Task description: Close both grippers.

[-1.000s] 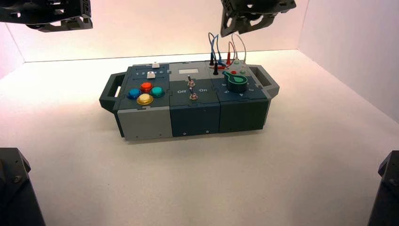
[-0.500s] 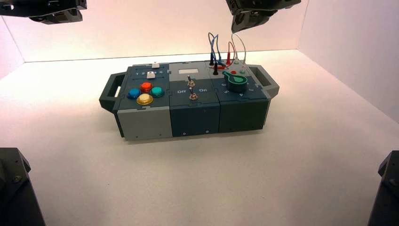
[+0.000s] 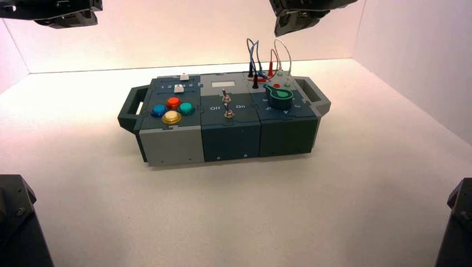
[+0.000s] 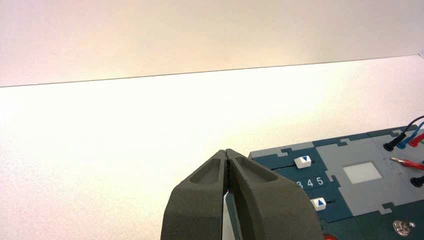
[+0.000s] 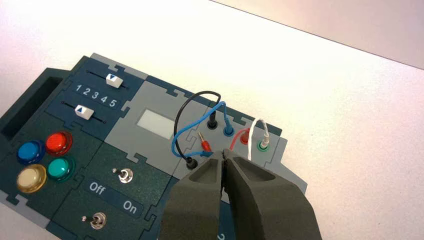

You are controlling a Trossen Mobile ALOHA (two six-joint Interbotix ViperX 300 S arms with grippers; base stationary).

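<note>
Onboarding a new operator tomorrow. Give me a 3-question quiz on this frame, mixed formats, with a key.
1. True or false: the left gripper holds a wire from the box.
2. Which plug lies loose on the panel, not seated in a socket? A) red plug B) blue plug C) white-wired plug
3. Fill in: the two toggle switches sit beside labels reading "Off" and "___".

Key:
1. False; its fingers meet at the tips with nothing between them, up above the box's back edge.
2. A
3. On

The right gripper is likewise shut, above the wire panel.
</note>
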